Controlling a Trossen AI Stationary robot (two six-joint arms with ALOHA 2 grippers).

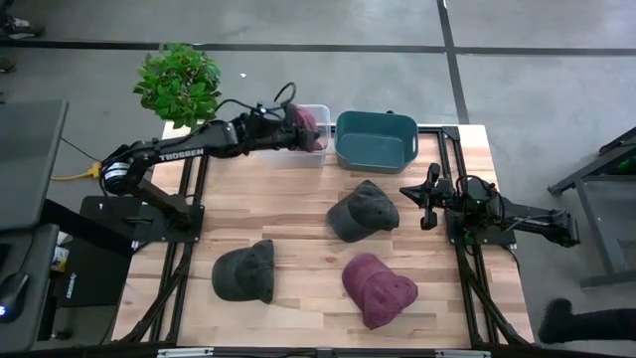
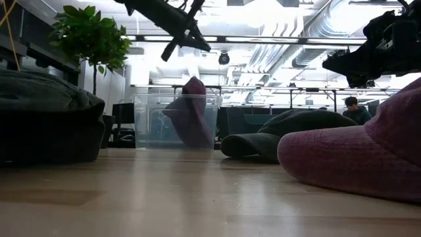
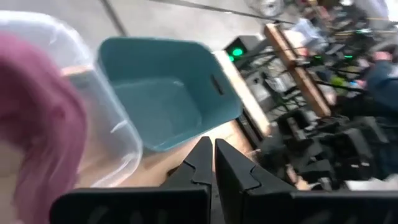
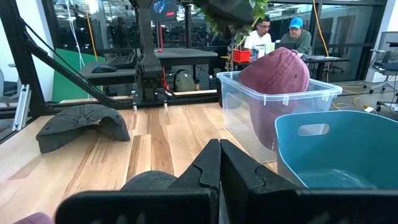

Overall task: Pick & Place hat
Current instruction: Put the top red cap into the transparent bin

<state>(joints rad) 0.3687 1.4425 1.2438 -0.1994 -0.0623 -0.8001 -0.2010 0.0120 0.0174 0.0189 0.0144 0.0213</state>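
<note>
Over the clear bin [image 1: 316, 129] at eleven o'clock, our left gripper [image 1: 289, 111] hangs shut and empty above the soft, light maroon hat [image 1: 303, 123], best pinched at its crown.

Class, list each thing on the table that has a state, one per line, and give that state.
Clear bin: holds a maroon hat, sticking above the rim.
Teal bin: empty.
Left hand: shut, empty, over the clear bin.
Right hand: shut, empty, at the table's right.

Four hats: two maroon [image 1: 379, 289] [image 1: 304, 125], two dark [image 1: 244, 271] [image 1: 362, 212]; two bins [image 1: 375, 140] [image 1: 316, 151]; one plant [image 1: 178, 83].
</note>
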